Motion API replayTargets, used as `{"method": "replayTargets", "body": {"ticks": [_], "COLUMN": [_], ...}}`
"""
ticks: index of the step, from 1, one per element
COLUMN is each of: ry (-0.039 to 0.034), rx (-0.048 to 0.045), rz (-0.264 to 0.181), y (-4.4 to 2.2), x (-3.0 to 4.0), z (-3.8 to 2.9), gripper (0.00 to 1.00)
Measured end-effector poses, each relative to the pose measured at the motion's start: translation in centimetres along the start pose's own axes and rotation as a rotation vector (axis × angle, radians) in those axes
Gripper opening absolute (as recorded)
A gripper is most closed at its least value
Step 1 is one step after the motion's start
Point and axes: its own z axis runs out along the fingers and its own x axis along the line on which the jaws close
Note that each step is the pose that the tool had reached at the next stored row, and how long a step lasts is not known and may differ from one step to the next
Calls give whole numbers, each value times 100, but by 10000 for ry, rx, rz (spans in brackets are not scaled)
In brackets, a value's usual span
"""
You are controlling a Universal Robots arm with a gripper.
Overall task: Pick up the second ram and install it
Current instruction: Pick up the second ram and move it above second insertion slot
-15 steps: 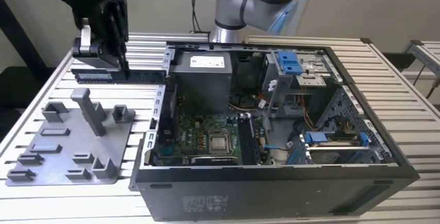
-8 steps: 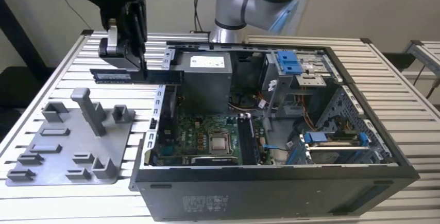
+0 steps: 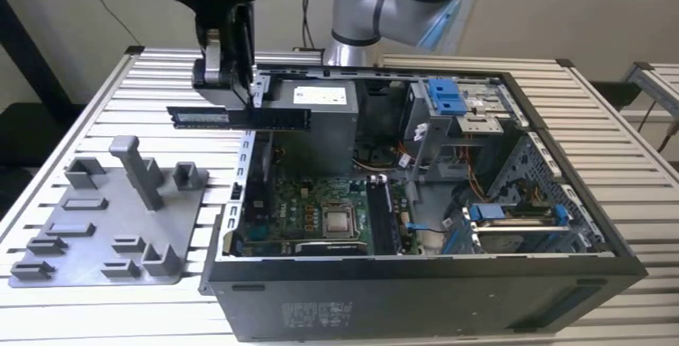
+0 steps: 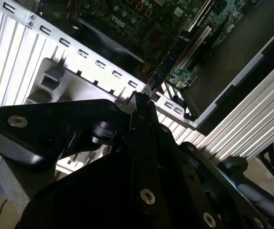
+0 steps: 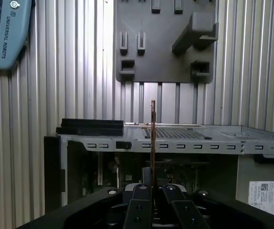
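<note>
Ram [image 3: 281, 118] hangs level, clamped near mid-length in the closed gripper [image 3: 227, 101], above the case [image 3: 424, 298] wall at the exterior view's left. Judged light, stiff and fragile: grip the flat faces, not the contacts.

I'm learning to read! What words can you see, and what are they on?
Memory stick label: too small to read.
Stickers on the computer case: blurred.
Blue-grey device: a maker's name only.
Circuit board: a maker's logo only.
No other words can be read.
</note>
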Motion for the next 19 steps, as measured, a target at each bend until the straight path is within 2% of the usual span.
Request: {"method": "replayTargets", "body": {"ticks": [19], "ry": [0], "rx": [0], "rz": [-10], "y": [-562], "x": [-40], "z": [4], "gripper": [14]}}
